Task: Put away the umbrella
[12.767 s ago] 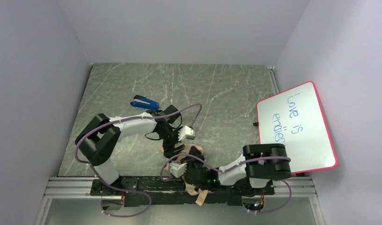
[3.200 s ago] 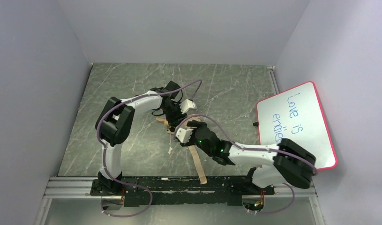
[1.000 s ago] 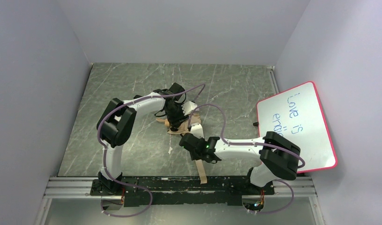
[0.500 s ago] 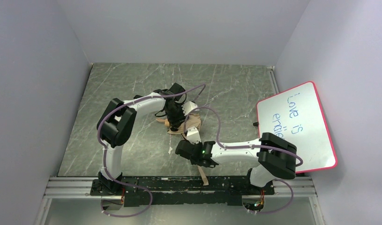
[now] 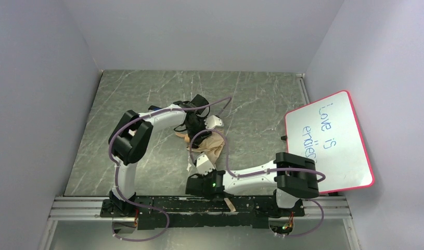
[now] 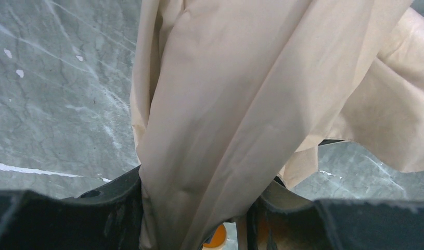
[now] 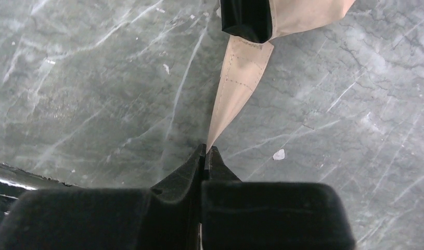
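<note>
- Right pincer: it is pinched fully together on the strap, and nothing else is held between the jaws.
- From that pinch the strap is drawn straight and taut over the table, up to the gathered end of the umbrella.
- Left pincer: the jaws are set half apart and packed with bunched cream fabric, so the canopy is clamped there.
- The umbrella is found mid-table between the two wrists. It is gripped from the far side by the left arm, and its strap is pulled toward the near edge by the right.
- Loose folds are seen spilling out to the right of the left pincer, so the canopy is not yet rolled tight.
- Step in hand, as judged: the strap is being stretched out, ready to be wound round the bundle.
- Next move, as judged: the strap has to be let go by the right pincer while the bundle is held steady by the left. Where the strap fastens cannot be made out.
</note>
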Motion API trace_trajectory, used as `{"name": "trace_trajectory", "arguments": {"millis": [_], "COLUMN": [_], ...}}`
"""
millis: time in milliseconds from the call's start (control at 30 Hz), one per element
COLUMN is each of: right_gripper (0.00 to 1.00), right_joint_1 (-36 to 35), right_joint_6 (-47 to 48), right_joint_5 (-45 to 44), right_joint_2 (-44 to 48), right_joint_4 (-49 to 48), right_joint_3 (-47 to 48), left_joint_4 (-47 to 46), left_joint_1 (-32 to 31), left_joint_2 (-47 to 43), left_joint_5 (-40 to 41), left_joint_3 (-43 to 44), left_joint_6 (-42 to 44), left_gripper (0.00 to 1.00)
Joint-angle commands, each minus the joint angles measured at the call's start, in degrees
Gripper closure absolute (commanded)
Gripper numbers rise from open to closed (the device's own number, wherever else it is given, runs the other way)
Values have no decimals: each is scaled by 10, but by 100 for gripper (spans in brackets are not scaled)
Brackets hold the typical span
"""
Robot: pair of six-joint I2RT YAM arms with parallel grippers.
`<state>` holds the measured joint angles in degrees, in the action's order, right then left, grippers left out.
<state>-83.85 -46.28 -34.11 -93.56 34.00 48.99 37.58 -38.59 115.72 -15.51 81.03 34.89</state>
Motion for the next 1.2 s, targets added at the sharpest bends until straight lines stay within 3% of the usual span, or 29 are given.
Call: {"name": "trace_trajectory", "arguments": {"millis": [0, 467, 933, 1167], "right_gripper": [100, 100, 100, 87], "right_joint_1": [-65, -98, -139, -140], "right_joint_6": [-45, -94, -50, -35], "right_joint_5": [175, 86, 101, 98], "right_joint_2": [-64, -132, -145, -113], "right_joint_4": [108, 285, 243, 216], "right_joint_3": [-24, 55, 108, 98], "left_joint_4": [-31, -31, -34, -35], "left_joint_1": [11, 11, 11, 10], "left_joint_2": [37, 37, 36, 38], "left_joint_5": [98, 110, 115, 124], "left_joint_3": [-21, -16, -18, -18], "left_joint_6": [-22, -27, -26, -19], "left_gripper": [95, 95, 95, 95]}}
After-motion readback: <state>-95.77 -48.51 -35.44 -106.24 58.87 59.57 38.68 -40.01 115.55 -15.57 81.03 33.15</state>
